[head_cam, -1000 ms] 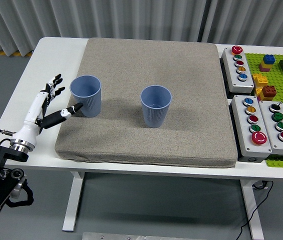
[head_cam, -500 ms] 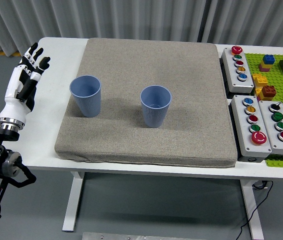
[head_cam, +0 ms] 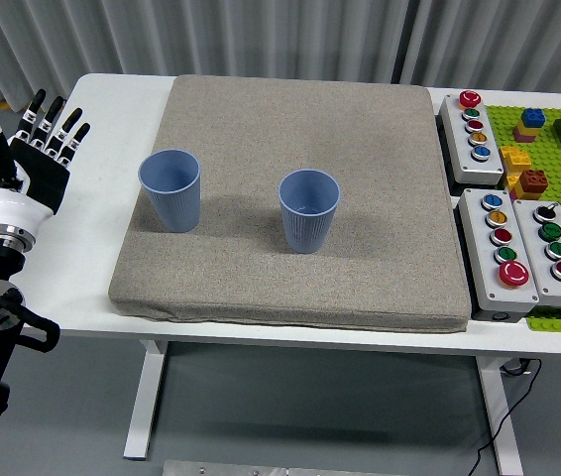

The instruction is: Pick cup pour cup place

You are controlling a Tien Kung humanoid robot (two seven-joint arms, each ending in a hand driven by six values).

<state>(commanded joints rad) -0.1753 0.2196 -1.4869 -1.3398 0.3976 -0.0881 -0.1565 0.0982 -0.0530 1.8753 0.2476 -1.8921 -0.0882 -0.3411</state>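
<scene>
Two blue ribbed cups stand upright on the grey mat [head_cam: 300, 109]. The left cup [head_cam: 170, 189] is near the mat's left side and the right cup [head_cam: 309, 210] is near the mat's middle. My left hand [head_cam: 28, 149] is at the far left edge of the picture, off the mat and well apart from the left cup, with its fingers spread upward and holding nothing. My right arm does not show.
Grey button boxes [head_cam: 474, 126] [head_cam: 523, 248] with coloured buttons lie right of the mat. A green baseplate [head_cam: 548, 149] with coloured bricks fills the far right. The white table [head_cam: 102, 119] shows bare at the left.
My left hand has drawn back from beside the left cup to the picture's left edge and turned its fingers upward. Both cups stay where they were.
</scene>
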